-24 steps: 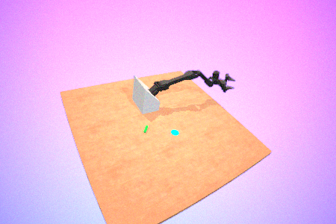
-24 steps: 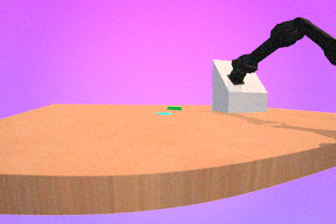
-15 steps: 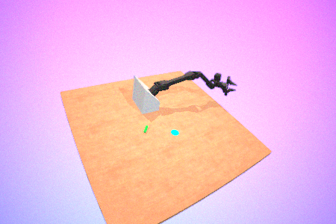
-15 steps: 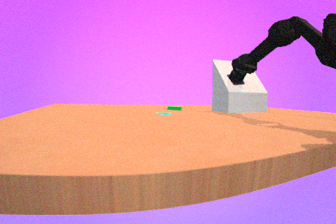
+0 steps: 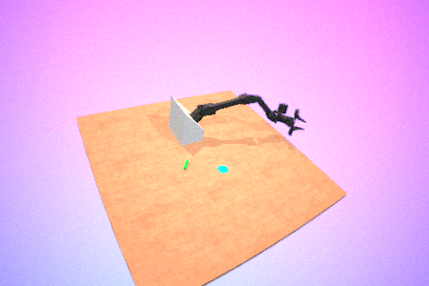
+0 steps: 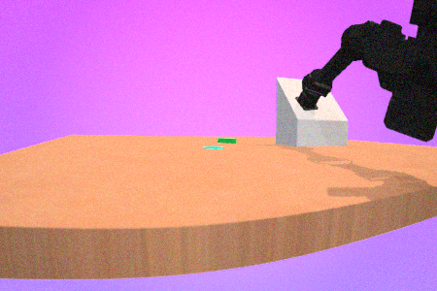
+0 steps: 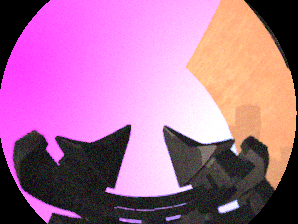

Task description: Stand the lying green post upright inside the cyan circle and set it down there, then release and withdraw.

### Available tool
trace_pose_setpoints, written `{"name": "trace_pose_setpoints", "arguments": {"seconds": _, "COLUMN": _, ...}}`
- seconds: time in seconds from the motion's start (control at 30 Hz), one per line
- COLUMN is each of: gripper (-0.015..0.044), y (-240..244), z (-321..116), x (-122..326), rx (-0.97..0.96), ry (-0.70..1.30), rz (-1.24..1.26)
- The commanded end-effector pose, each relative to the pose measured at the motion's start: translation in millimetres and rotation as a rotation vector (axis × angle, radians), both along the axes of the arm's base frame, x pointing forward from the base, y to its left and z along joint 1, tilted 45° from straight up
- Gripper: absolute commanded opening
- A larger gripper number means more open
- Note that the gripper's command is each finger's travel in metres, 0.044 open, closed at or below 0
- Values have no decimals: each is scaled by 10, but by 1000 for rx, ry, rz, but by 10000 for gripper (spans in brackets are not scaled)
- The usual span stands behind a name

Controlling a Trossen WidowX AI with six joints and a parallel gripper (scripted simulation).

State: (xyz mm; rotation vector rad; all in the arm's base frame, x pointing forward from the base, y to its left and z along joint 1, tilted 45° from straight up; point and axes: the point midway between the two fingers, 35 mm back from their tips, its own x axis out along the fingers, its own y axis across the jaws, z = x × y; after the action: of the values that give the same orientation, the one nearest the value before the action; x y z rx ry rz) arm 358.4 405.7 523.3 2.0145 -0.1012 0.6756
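The green post lies on its side on the wooden table. The cyan circle is flat on the table a short way from the post, with nothing on it. My gripper is open, its fingers about halfway apart with nothing between them. It is high in the air, out past the table's edge and far from the post. In the exterior view the fingers are not visible. The wrist view shows neither the post nor the circle.
A pale grey wedge-shaped block stands at the arm's base, near the post. The arm reaches out from it above the wooden table and casts a shadow on the top.
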Motion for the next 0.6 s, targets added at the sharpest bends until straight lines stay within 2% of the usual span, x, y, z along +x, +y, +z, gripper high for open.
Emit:
{"name": "trace_pose_setpoints", "arguments": {"seconds": 0.0, "gripper": 233, "y": 17, "z": -217, "x": 219, "rx": -108, "ry": 18, "rz": -34}}
{"name": "trace_pose_setpoints", "arguments": {"seconds": 0.57, "gripper": 233, "y": -356, "z": -1012, "x": 1168, "rx": -518, "ry": 115, "rz": -184}}
